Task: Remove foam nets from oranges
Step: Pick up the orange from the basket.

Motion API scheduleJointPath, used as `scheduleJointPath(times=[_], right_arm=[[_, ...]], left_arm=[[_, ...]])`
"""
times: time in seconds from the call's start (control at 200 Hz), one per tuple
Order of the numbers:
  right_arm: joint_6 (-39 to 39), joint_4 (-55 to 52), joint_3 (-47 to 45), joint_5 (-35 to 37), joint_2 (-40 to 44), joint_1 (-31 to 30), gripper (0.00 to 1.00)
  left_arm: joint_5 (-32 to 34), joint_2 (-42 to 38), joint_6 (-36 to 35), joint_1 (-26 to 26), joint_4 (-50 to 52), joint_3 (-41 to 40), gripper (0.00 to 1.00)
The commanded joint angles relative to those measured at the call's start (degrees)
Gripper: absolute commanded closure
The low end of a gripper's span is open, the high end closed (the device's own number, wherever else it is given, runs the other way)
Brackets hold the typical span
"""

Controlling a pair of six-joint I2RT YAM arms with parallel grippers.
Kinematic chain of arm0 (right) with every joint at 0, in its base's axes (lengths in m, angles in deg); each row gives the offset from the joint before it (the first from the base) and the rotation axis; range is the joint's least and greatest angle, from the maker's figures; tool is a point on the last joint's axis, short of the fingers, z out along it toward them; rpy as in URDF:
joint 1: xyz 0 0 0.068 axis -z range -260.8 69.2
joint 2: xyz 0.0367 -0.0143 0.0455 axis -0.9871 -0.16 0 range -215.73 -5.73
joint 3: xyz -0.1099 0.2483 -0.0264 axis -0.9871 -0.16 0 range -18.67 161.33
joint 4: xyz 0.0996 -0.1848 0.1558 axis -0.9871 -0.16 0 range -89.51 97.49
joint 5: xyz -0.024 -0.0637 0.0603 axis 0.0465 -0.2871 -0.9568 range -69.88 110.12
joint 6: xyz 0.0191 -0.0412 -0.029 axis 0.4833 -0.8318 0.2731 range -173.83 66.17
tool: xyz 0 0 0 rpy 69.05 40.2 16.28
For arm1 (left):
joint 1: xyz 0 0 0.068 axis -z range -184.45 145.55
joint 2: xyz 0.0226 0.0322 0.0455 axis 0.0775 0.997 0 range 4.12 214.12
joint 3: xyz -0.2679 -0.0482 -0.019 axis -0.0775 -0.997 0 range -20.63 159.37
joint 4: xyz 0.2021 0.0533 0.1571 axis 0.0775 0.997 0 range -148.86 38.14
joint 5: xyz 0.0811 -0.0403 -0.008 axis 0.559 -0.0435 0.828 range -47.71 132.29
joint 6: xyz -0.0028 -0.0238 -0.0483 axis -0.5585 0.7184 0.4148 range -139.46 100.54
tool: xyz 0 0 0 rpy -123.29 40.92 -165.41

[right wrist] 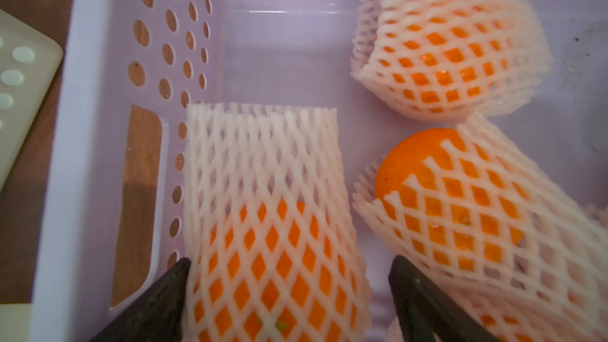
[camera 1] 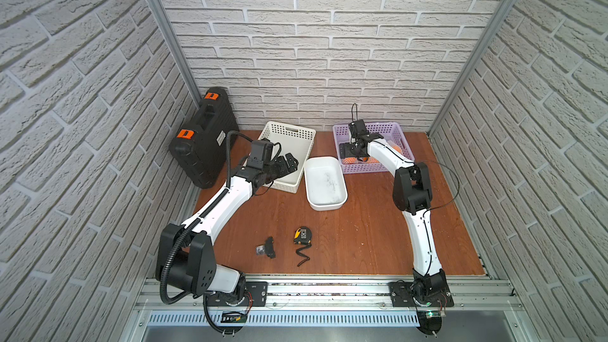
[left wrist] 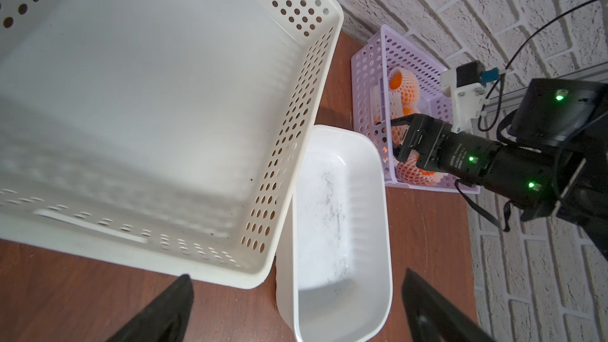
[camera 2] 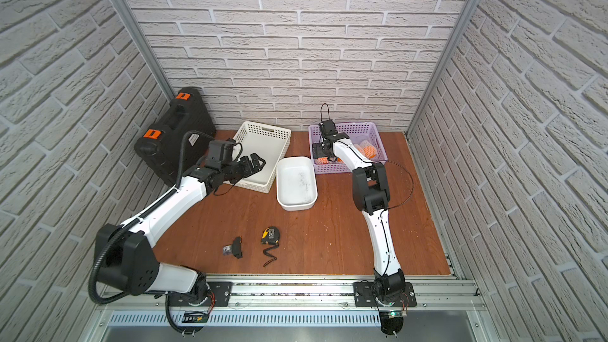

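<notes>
Since the oranges (right wrist: 424, 159) lie sleeved in the purple basket (right wrist: 95, 126), the right tool (right wrist: 289, 259) dips into it with jaws apart astride one foam net (right wrist: 263, 166), seemingly poised to clamp, while the left tool (left wrist: 297, 274), wide and empty, hovers by the white tub (left wrist: 388, 225).

In both top views my right arm (camera 1: 385, 154) covers most oranges (camera 2: 370, 150) in the purple basket (camera 1: 393, 125); I can't count them.

Soft white foam nets (right wrist: 263, 159) wrap glossy oranges (right wrist: 413, 156) in a smooth lilac plastic basket (right wrist: 92, 126); the counter (camera 1: 362, 225) is reddish wood.
</notes>
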Motion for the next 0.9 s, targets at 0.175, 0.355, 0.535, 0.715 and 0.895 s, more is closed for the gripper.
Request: scheduleJointPath(times=[0.175, 0.355, 0.535, 0.715, 0.895], right_arm=[[1.94, -5.70, -1.31, 0.06, -0.16, -0.24, 0.06], [0.87, -7.49, -1.09, 2.94, -0.97, -0.28, 0.08], [-2.14, -6.97, -1.20, 6.19, -0.92, -0.30, 0.09], [-5.73, -7.01, 1.36, 3.45, -3.07, -0.22, 0.12], [-5.65, -9.10, 2.23, 1.18, -4.34, -0.06, 0.15]], left_arm=[[-1.32, 0.36, 0.62, 0.33, -1.68, 1.45, 0.02], [-1.83, 0.55, 1.00, 0.34, -1.99, 1.36, 0.02], [-2.17, 0.67, 1.29, 0.33, -2.43, 1.27, 0.02], [-2.72, 1.13, 1.72, 0.33, -2.76, 1.27, 0.02], [-2.72, 1.27, 1.72, 0.34, -2.86, 1.27, 0.02]])
